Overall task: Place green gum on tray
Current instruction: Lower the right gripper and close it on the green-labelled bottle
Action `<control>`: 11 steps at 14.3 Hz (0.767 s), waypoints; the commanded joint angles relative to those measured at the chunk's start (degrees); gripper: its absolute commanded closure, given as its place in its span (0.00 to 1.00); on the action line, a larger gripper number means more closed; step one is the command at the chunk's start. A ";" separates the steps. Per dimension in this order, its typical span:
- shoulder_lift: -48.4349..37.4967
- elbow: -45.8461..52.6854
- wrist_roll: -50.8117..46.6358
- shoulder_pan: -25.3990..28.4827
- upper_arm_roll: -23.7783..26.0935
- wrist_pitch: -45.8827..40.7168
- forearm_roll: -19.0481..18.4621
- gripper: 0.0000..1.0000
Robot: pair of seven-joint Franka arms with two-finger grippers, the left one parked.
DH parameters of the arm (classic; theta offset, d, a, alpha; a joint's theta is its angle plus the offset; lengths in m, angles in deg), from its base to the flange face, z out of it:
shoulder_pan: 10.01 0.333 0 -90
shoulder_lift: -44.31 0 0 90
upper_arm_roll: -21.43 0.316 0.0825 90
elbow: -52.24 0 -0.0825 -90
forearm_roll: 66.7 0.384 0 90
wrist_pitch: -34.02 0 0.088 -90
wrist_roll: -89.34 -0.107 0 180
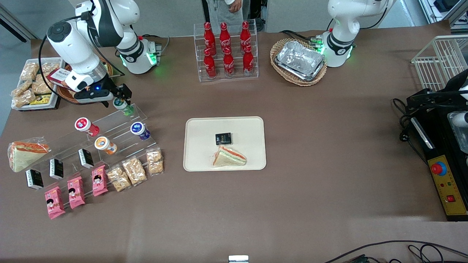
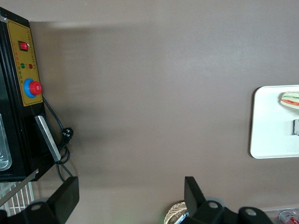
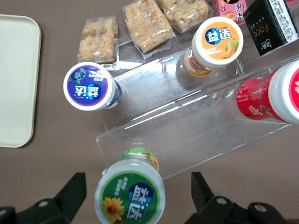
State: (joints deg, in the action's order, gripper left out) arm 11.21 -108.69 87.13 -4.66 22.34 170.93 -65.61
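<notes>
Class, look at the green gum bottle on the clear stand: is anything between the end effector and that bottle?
Nothing visible. The end effector hangs open directly above the green gum on the clear stand, one finger on either side of the lid, neither touching it. The other gum bottles stand apart, nearer the front camera.

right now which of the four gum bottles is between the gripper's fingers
The green gum, on the top step of the clear stand, sits between the open gripper fingers. The blue, orange and red bottles stand clear of it.
</notes>
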 commanded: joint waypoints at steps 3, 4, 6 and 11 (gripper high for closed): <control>0.93 -2.55 -0.51 0.01 -0.12 4.15 0.59 0.28; 1.20 -2.55 -0.68 0.01 -0.12 4.15 0.59 0.42; 1.55 -2.46 -0.86 0.01 -0.12 4.15 0.59 0.63; 1.81 1.64 -0.86 -0.07 -0.38 -0.47 0.67 0.69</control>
State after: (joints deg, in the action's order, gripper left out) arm 13.49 -108.65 86.49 -4.66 22.33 172.59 -65.61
